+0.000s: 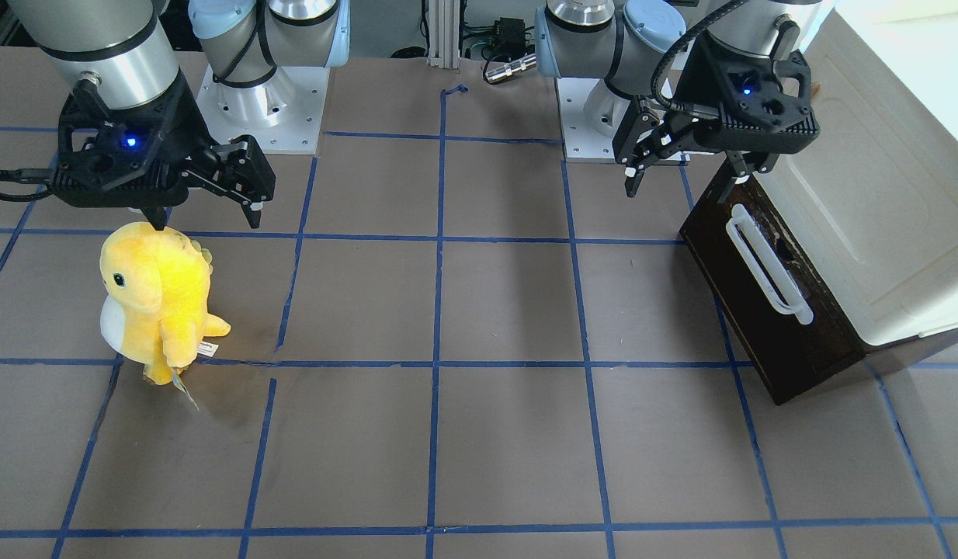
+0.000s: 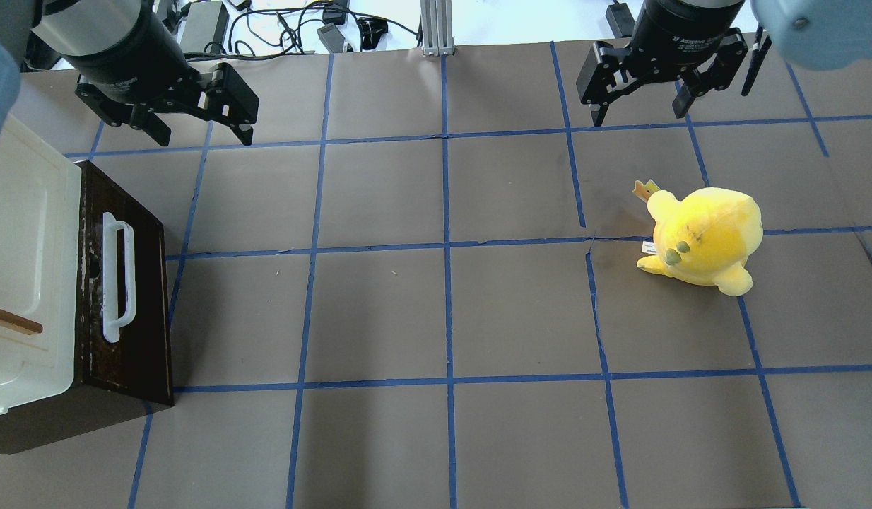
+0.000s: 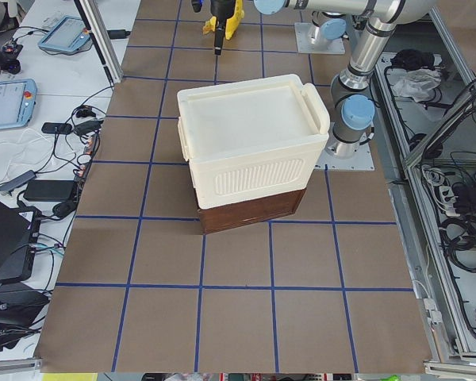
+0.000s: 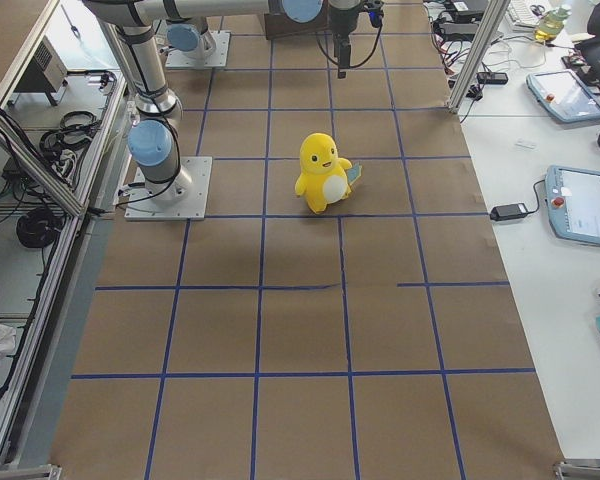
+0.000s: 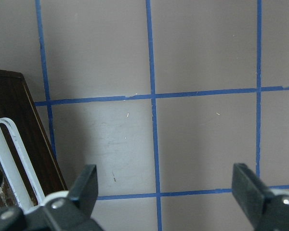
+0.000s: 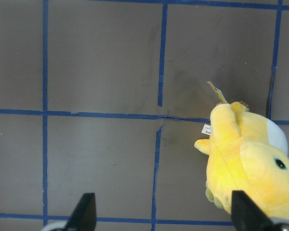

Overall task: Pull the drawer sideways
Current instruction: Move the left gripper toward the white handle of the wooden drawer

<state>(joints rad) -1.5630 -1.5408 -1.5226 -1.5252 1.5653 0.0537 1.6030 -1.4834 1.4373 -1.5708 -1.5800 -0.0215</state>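
Observation:
The dark brown drawer (image 2: pixel 136 297) sits low under the cream-white cabinet body (image 2: pixel 26 233) at the table's left edge. Its long white bar handle (image 2: pixel 118 276) faces the table's middle. It also shows in the front-facing view (image 1: pixel 758 326) with the handle (image 1: pixel 768 268), and in the left wrist view (image 5: pixel 17 125). My left gripper (image 2: pixel 199 134) is open and empty. It hangs above the table off the drawer's far corner, clear of the handle (image 5: pixel 12 154). My right gripper (image 2: pixel 637 113) is open and empty at the far right.
A yellow plush toy (image 2: pixel 704 237) stands on the right half of the table, just in front of my right gripper (image 1: pixel 207 221); it also shows in the right wrist view (image 6: pixel 250 163). Blue tape lines grid the brown table. Both arm bases (image 1: pixel 262 101) are bolted at the back.

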